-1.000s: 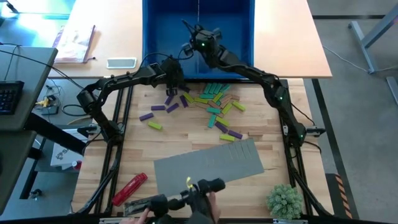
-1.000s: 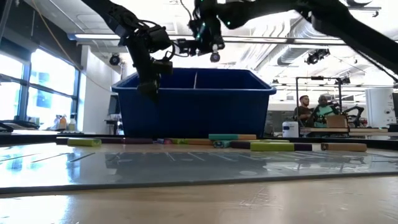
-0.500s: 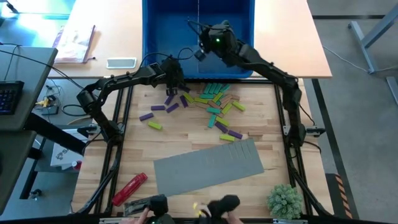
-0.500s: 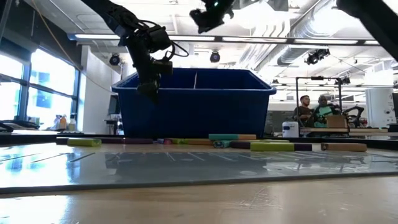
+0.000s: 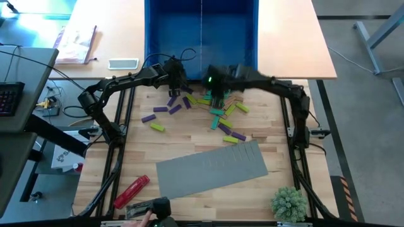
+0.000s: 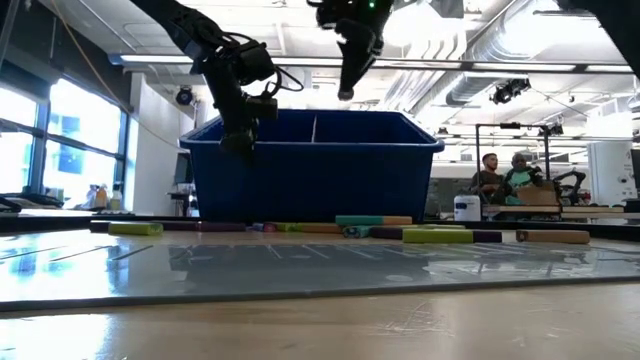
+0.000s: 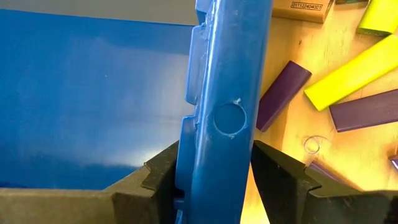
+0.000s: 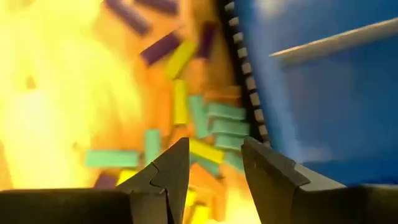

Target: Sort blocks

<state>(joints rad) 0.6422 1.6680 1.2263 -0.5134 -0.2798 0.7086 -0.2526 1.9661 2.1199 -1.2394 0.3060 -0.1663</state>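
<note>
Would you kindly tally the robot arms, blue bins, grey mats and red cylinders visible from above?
Robot arms: 2
Blue bin: 1
Grey mat: 1
Red cylinder: 1
Total: 5

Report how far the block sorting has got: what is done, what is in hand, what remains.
Done: nothing visibly sorted; the part of the blue plastic bin that shows looks bare.
In hand: the left gripper is shut on the bin's rim; the right gripper hangs open and empty above the pile of small purple, yellow-green, teal and tan blocks.
Left: nearly everything; the blocks lie scattered on the wooden table.
</note>
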